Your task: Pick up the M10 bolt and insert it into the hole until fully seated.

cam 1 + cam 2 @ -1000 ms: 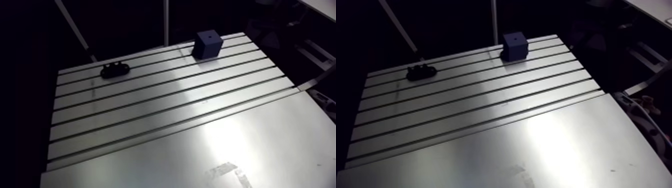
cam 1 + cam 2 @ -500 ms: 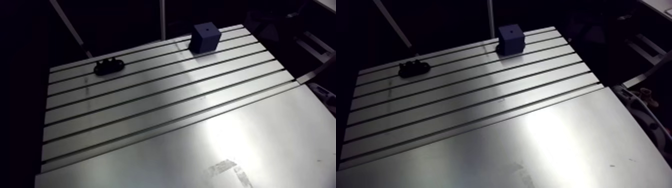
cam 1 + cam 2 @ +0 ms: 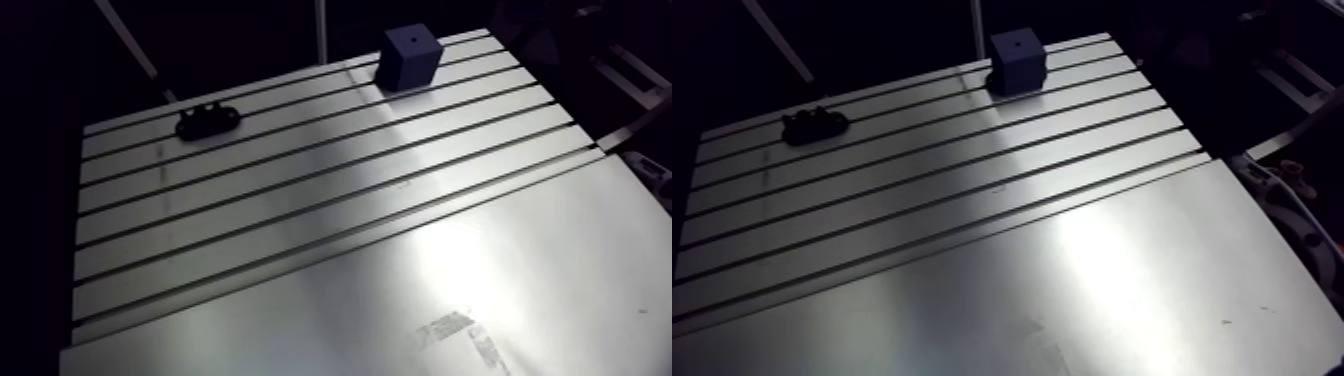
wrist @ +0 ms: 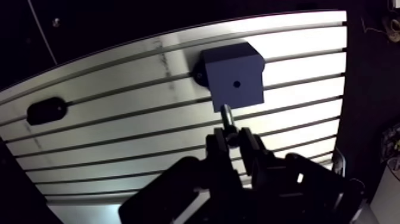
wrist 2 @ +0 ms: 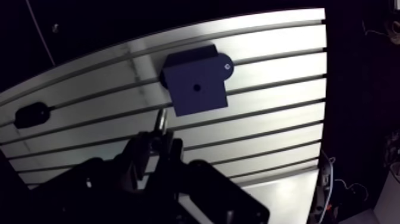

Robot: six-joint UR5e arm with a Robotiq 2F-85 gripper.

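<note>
We see the M10 bolt pinched tight in the gripper, up in the air near the blue block and not yet in its hole. We think this is the carrying step, and next the bolt's tip must line up over the hole and go straight in. Since the earlier arm view the whole picture has slid, so the arm moved, while the block and the small black part keep their spots on the tabletop.
</note>
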